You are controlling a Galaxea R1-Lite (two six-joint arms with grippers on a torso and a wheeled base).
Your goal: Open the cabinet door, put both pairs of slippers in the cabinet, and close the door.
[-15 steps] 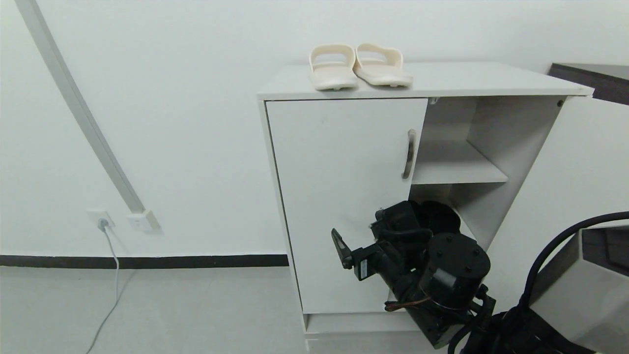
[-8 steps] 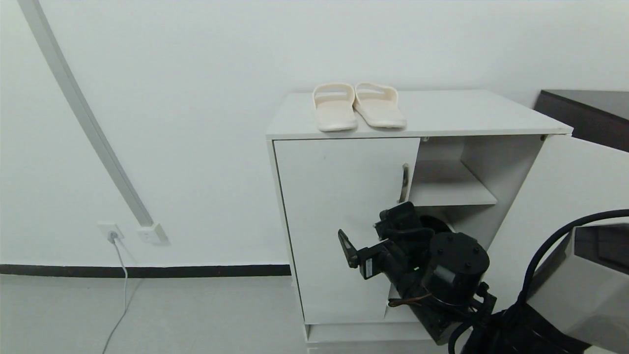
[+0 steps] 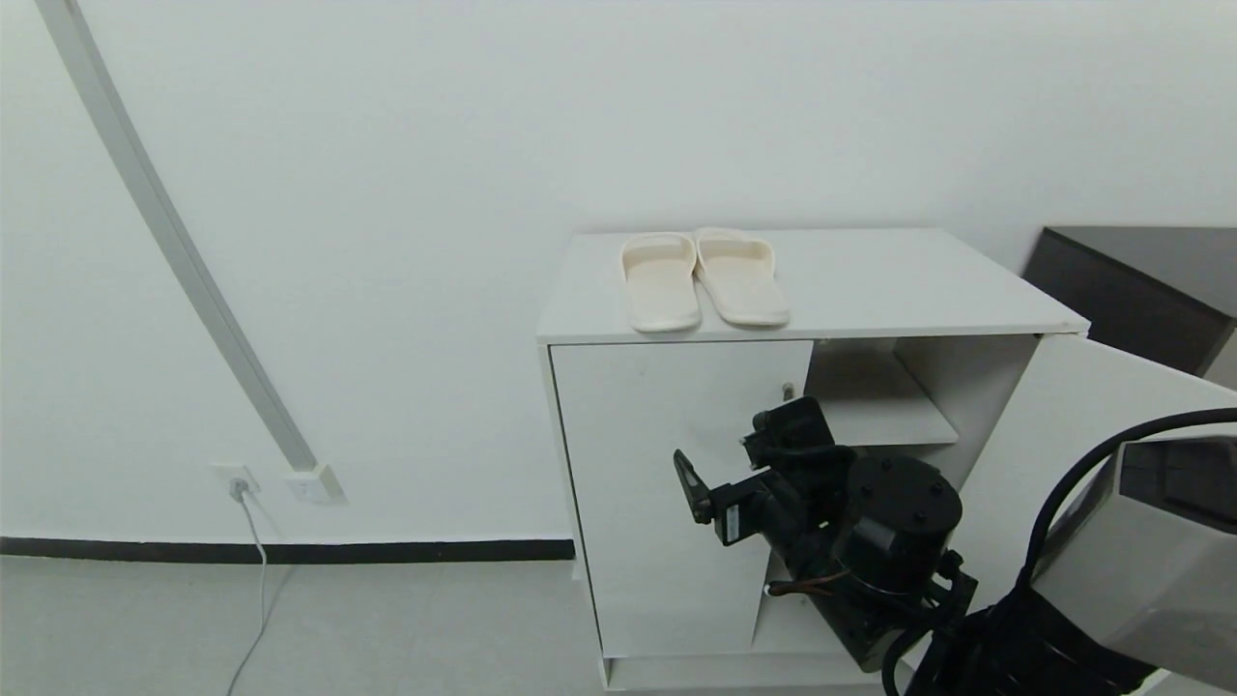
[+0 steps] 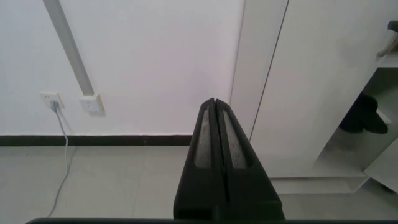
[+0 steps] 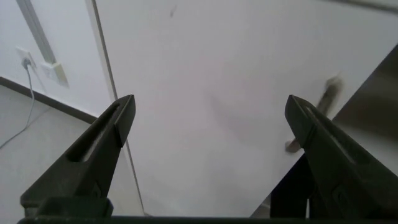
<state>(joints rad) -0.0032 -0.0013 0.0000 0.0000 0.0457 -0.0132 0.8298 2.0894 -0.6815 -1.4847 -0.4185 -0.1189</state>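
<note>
Dark slippers (image 4: 367, 116) dim inside cabinet (image 4: 256, 74)

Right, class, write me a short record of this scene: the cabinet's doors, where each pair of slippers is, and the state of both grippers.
Cabinet: white, against the wall
Left door: closed
Right door: swung open
Cream slippers: side by side on the cabinet top
Dark slippers: inside the lower compartment
Right gripper: open, empty, facing the left door
Left gripper: shut, empty
Still to do: cream slippers in, right door closed
</note>
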